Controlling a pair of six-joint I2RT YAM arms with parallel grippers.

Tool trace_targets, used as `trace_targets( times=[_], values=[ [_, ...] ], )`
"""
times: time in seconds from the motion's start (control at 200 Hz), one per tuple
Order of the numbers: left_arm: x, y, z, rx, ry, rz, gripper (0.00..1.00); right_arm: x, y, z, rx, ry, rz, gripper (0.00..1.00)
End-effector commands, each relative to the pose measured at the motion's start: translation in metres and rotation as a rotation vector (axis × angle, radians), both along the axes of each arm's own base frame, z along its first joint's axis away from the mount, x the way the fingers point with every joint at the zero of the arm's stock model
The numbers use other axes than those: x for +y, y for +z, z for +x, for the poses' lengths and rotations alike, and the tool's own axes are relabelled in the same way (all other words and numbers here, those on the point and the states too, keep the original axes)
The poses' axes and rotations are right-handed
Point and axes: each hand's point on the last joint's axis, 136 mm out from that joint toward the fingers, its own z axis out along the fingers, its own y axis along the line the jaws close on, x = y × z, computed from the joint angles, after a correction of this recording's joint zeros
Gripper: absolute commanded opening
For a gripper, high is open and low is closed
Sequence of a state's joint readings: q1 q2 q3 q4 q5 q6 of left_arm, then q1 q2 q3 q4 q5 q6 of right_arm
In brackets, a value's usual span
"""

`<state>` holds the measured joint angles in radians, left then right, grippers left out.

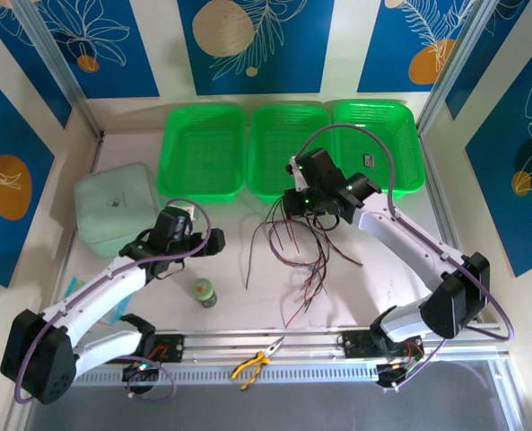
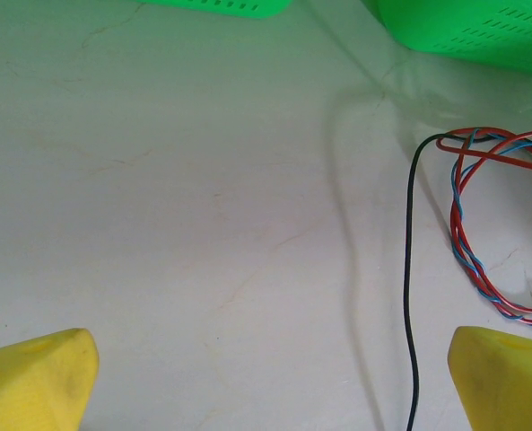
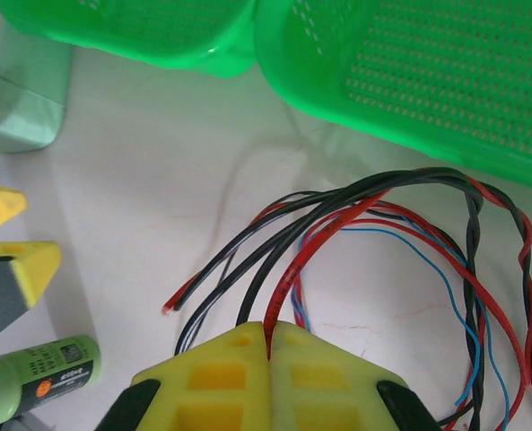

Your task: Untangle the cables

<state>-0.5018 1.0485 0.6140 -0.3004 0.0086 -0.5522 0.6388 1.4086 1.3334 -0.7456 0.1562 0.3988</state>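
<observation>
baskets 3 | tub 1 | bottle 1 | pliers 1 | cable bunch 1

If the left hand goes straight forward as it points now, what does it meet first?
The left hand would probably reach the green basket first, over bare table; the black wire lies just right of that line. Depth is unclear.

Three bright green perforated baskets sit side by side along the far edge of the pale surface: the left basket, the middle basket and the right basket. A small dark item lies in the right basket. A pale green lidded container stands left of them. A small green bottle lies nearer the front, and yellow-handled pliers rest on the front rail.
</observation>
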Motion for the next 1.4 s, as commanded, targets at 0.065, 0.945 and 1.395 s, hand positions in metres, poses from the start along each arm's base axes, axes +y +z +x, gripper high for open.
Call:
trace_targets(
  times=[0.065, 0.945, 1.395],
  values=[
    [-0.011, 0.015, 0.002, -0.014, -0.037, -0.036, 1.0, 0.001, 0.043, -0.005, -0.075, 0.03, 0.088, 0.02],
    [-0.02, 0.019, 0.004, -0.005, -0.084, -0.041, 1.0, -0.005, 0.151, -0.054, -0.304, 0.165, 0.326, 0.03],
    [-0.025, 0.027, 0.011, -0.025, -0.113, -0.031, 1.0, -0.023, 0.227, -0.08, -0.489, 0.195, 0.406, 0.04]
  ],
)
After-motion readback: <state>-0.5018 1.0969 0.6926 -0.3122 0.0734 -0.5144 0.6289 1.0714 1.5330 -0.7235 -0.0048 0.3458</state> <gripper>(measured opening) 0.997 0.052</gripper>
